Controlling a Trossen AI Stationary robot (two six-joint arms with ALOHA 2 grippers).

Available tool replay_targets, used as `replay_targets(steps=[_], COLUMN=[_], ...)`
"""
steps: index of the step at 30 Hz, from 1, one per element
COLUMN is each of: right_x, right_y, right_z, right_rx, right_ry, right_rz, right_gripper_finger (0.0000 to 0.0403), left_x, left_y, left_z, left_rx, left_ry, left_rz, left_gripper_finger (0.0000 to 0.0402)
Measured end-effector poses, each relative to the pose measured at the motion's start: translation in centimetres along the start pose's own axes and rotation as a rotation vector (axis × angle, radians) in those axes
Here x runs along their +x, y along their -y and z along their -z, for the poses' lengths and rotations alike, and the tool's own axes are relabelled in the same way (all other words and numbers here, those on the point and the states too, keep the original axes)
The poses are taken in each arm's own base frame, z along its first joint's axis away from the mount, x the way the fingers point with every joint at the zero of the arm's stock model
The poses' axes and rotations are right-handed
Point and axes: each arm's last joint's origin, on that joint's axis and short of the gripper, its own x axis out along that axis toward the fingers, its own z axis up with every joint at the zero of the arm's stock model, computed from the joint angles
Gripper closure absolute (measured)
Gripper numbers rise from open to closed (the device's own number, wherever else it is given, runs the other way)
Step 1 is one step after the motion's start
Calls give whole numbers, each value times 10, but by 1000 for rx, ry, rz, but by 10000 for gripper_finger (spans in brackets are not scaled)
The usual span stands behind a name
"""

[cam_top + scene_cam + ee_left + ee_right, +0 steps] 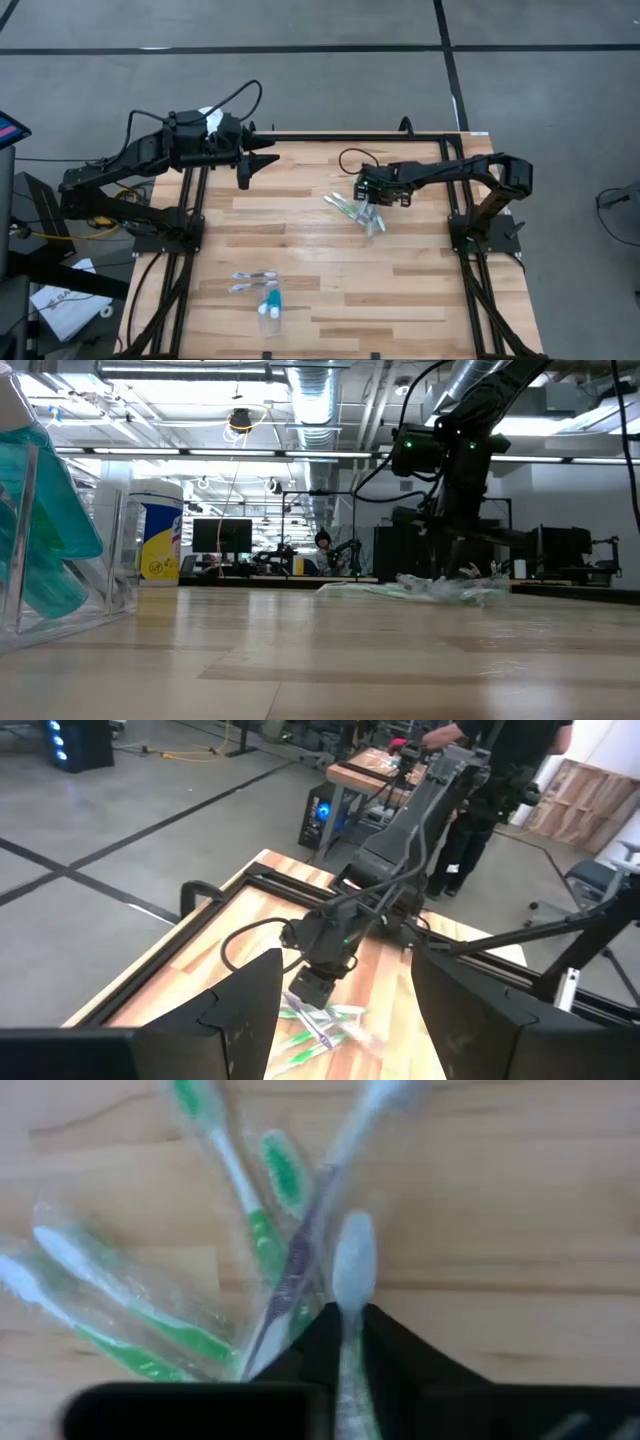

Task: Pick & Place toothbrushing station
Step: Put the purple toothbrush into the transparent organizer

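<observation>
The right gripper [372, 205] is down over a loose heap of toothbrushes [355, 211] right of the table's middle, and in its wrist view its two dark fingers [395, 1355] stand almost together with the pale handle of one toothbrush [350, 1280] pinched between them, the white bristled head sticking out past the tips. Around that brush the rest of the heap fans over the wood: green-and-white brushes in clear wrappers [120, 1305], another green one [235, 1175] and a purple-handled one [300, 1250] crossing each other, all lying flat and touching or overlapping. From the table-level view the heap reads as a low crinkled pile of clear wrap [440, 588] under the right arm. The left gripper [258, 160] hovers well apart from it, near the far left part of the wooden table [420, 290], its fingers [245, 1005] spread wide with nothing between them. Toward the near edge lie two more wrapped brushes [252, 281] side by side, with the small teal-and-white tubes [269, 302] just beside them. Close to the low camera stands a see-through plastic holder [60, 540] with teal shapes seen through its wall, and behind it a white-lidded canister [158, 532] with a yellow label. A person [500, 780] in dark clothes stands past the table's far end.
</observation>
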Motion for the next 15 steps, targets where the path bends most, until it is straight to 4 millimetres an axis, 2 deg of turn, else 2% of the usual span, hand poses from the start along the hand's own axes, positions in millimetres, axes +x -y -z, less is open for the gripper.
replay_targets(steps=[2,7,12,15], right_x=[0,-9,-40,-66], right_y=[-1,-5,-8,-9], right_z=[0,-1,-4,-6], right_rx=[-22,-49,-61,-80], right_ry=[4,15,56,99], right_rz=[-9,-77,-221,-353], right_gripper_finger=[392,399,401,402], left_x=[0,0,0,0], left_y=[0,0,0,0], left_z=[0,0,0,0], left_rx=[0,0,0,0], left_ry=[0,0,0,2], left_rz=[0,0,0,-9], left_gripper_finger=[183,183,183,183])
